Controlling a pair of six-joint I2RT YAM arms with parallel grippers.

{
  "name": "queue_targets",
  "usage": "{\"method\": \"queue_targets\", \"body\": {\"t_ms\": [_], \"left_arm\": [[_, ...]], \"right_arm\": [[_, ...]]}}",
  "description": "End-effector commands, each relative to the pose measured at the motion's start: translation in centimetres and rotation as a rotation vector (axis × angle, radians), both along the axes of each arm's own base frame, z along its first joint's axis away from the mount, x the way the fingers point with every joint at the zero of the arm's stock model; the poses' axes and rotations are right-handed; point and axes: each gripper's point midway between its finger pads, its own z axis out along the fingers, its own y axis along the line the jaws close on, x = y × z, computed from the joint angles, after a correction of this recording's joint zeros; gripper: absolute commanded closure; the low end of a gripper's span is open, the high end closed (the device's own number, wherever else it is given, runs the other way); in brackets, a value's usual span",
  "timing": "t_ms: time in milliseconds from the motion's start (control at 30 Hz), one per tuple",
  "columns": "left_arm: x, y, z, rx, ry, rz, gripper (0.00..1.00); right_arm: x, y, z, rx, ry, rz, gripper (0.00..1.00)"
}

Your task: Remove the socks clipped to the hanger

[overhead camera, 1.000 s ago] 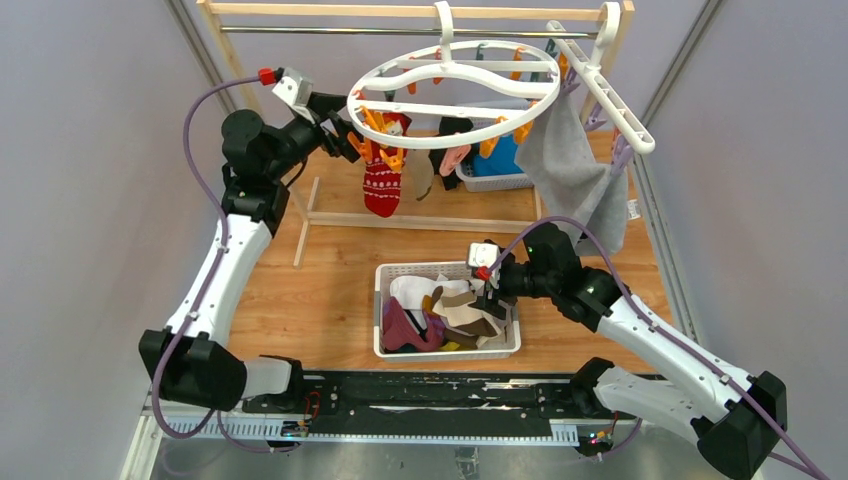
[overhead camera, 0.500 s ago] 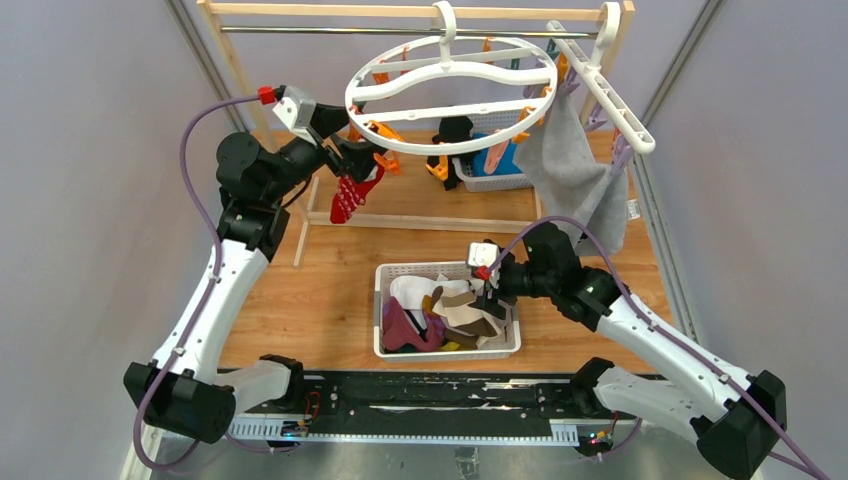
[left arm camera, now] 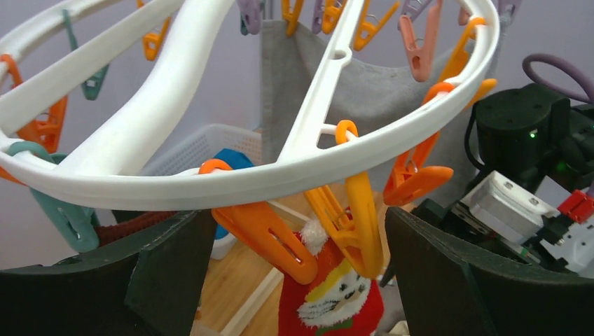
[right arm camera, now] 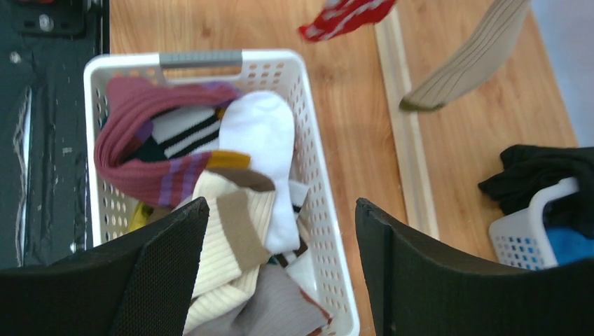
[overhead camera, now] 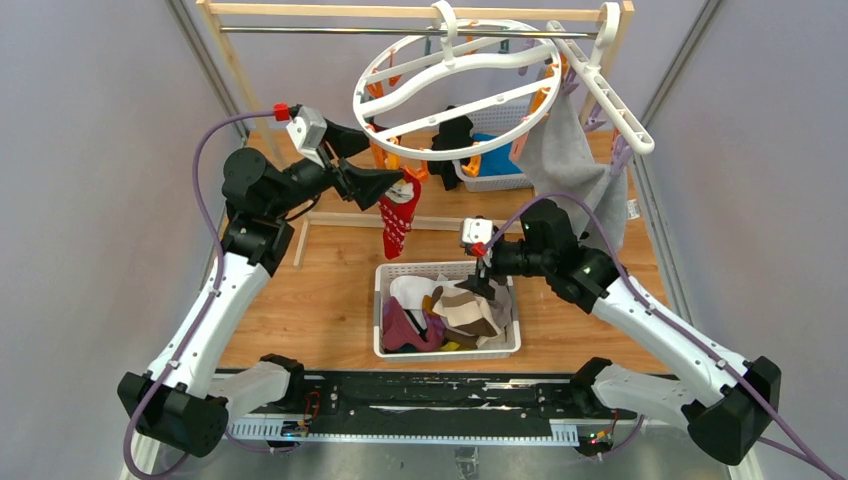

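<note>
Up at the back, under the wooden rail (overhead camera: 320, 10), the big round white plastic hanger (left arm camera: 231, 185), with its crossbars and coloured clips, hangs tilted. From its near rim dangles a red fabric sock with a white Santa face (overhead camera: 397, 220). The sock's top sits up against two orange clips (left arm camera: 354, 217), and I can't make out which one pinches it. The left claw (overhead camera: 398, 182) has its two black fingers (left arm camera: 161, 280) spread wide, one on either side of that red sock. From the wrist view neither pad touches the fabric, so it grips nothing.

Lower down, over the wooden table top (overhead camera: 310, 300), the right claw (overhead camera: 480, 285) hangs above the far right part of a white perforated plastic basket (right arm camera: 315, 161). Its fingers (right arm camera: 413, 280) stand wide apart too, with nothing between them. Below lie the socks heaped in the basket: a purple-pink ribbed sock (right arm camera: 122, 140), a plain white sock (right arm camera: 263, 133) and a cream and brown ribbed sock (right arm camera: 231, 245). Whether the claw brushes the pile I cannot tell.

A black cloth lies over the rim of another basket at the back, and a beige ribbed sock (right arm camera: 476, 59) dangles above the floorboards. Off to the right, a large grey cloth (overhead camera: 570, 165) hangs from a straight white clip rack (overhead camera: 605, 90).
</note>
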Motion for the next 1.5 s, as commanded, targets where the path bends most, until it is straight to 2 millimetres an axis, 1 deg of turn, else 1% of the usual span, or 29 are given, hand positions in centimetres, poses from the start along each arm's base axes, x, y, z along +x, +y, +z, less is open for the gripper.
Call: {"method": "queue_targets", "body": {"t_ms": [0, 67, 133, 200, 267, 333, 433, 600, 733, 867, 933, 1000, 1100, 1267, 1300, 1367, 1467], "left_arm": [[-1.6, -1.5, 0.1, -0.018, 0.027, -0.084, 0.08], [-1.7, -1.8, 0.3, -0.031, 0.050, -0.096, 0.08], [-1.9, -1.9, 0.7, -0.047, 0.067, -0.105, 0.09], [-2.2, -2.0, 0.8, -0.058, 0.086, -0.115, 0.09], [-2.5, -2.2, 0.8, -0.065, 0.098, -0.127, 0.09], [-2.7, -2.3, 0.8, -0.069, 0.108, -0.135, 0.09], [-3.0, -2.5, 0.8, -0.074, 0.123, -0.149, 0.09], [-3.3, -2.9, 0.6, -0.080, 0.142, -0.162, 0.09], [-3.3, -3.2, 0.2, -0.080, 0.158, -0.169, 0.09], [-3.6, -3.4, 0.1, -0.080, 0.163, -0.180, 0.09], [-3.7, -3.5, 0.1, -0.080, 0.168, -0.185, 0.09], [-3.7, -3.6, -0.1, -0.081, 0.175, -0.185, 0.09], [-3.8, -3.6, -0.4, -0.080, 0.180, -0.184, 0.09], [-3.8, -3.4, -0.2, -0.089, 0.177, -0.170, 0.07], [-3.8, -3.3, -0.2, -0.090, 0.174, -0.167, 0.06], [-3.9, -3.2, -0.3, -0.088, 0.164, -0.163, 0.04], [-4.1, -2.6, -0.3, -0.091, 0.156, -0.147, 0.01]], "right_arm": [[1.3, 1.8, 4.6, 0.149, -0.018, -0.016, 0.24], [2.2, 3.0, 6.9, 0.273, -0.035, -0.034, 0.23], [2.6, 4.2, 8.7, 0.385, 0.005, -0.030, 0.24], [2.6, 5.3, 10.1, 0.458, 0.066, -0.003, 0.23], [2.9, 6.3, 10.9, 0.525, 0.129, 0.004, 0.23], [3.4, 6.9, 11.8, 0.575, 0.148, 0.005, 0.23], [3.7, 7.7, 12.3, 0.593, 0.167, 0.028, 0.24], [4.6, 8.5, 12.9, 0.643, 0.186, 0.021, 0.25], [5.6, 8.6, 12.7, 0.656, 0.174, -0.014, 0.30], [6.1, 8.8, 12.5, 0.652, 0.164, -0.018, 0.35], [6.2, 8.9, 12.7, 0.655, 0.155, -0.011, 0.38], [6.1, 9.2, 12.7, 0.650, 0.158, 0.008, 0.43], [5.7, 9.4, 12.8, 0.645, 0.168, 0.043, 0.58], [5.6, 9.0, 12.5, 0.641, 0.160, 0.036, 0.96], [5.8, 8.7, 12.3, 0.641, 0.160, 0.022, 1.00], [6.1, 8.1, 11.8, 0.641, 0.159, -0.003, 1.00], [5.8, 7.4, 12.0, 0.647, 0.151, -0.004, 1.00]]}}
